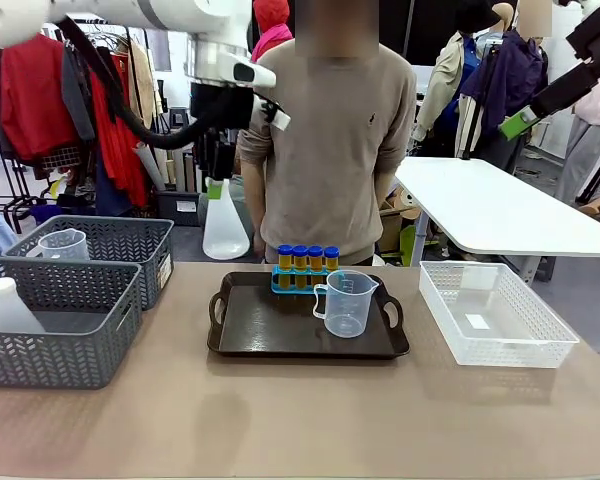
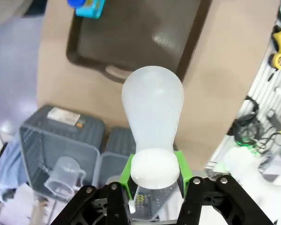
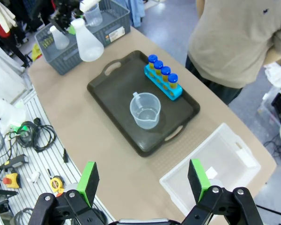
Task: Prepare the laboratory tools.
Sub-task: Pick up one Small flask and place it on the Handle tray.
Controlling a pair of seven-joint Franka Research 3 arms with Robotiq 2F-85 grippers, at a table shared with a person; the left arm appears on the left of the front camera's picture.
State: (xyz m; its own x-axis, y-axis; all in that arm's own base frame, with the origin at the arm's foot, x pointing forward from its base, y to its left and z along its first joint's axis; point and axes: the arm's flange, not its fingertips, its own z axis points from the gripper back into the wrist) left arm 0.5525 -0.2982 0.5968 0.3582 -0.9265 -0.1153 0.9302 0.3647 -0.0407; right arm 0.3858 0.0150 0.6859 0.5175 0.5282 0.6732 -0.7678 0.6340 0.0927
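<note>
No legible text; basket label (image 1: 164, 271) print unreadable.

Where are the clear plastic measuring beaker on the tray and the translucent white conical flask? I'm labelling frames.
Clear plastic measuring beaker (image 1: 346, 304): front view, its side wall.
Translucent white conical flask (image 2: 153, 105): left wrist view, its wide body.

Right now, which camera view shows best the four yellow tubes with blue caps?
The right wrist view: the four tubes stand unobstructed in their blue rack on the dark tray. The front view shows them too, but the clear beaker covers part of the rack. The left wrist view catches just a blue corner at its top edge.
</note>
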